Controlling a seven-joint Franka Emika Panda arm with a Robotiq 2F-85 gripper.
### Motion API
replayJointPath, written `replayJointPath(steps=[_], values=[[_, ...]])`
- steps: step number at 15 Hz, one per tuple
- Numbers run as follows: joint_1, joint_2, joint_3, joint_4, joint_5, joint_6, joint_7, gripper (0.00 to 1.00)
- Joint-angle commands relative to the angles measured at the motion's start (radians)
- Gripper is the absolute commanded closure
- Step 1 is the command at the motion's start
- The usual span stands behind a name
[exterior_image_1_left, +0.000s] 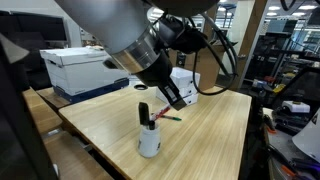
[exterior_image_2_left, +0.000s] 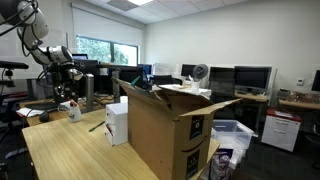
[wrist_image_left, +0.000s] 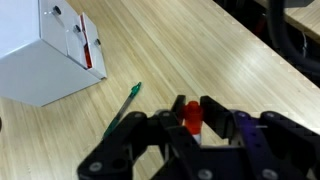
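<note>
The end effector (wrist_image_left: 193, 106) is clenched on a red marker (wrist_image_left: 191, 121), which is pinched between its two fingers. Only the marker's end shows in the wrist view, but its long axis appears to run across the fingers, slanting down toward the worktop (wrist_image_left: 210, 50). A green pen (wrist_image_left: 126, 102) lies flat just ahead of the fingers and off to one side, slanted toward a white box (wrist_image_left: 45, 55) farther out. In an exterior view, a white cup (exterior_image_1_left: 149, 143) holding a black marker (exterior_image_1_left: 143, 112) stands near the end effector and lower than it.
</note>
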Motion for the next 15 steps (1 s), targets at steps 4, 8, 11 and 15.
replayJointPath(steps=[4,8,11,15], values=[[0.002,0.009,-0.007,0.021,-0.005,-0.048,-0.031,0.87],[0.024,0.036,-0.001,0.056,-0.005,-0.093,-0.019,0.88],[0.039,0.068,-0.003,0.094,-0.006,-0.121,-0.023,0.88],[0.060,0.113,-0.012,0.143,-0.009,-0.155,-0.030,0.88]])
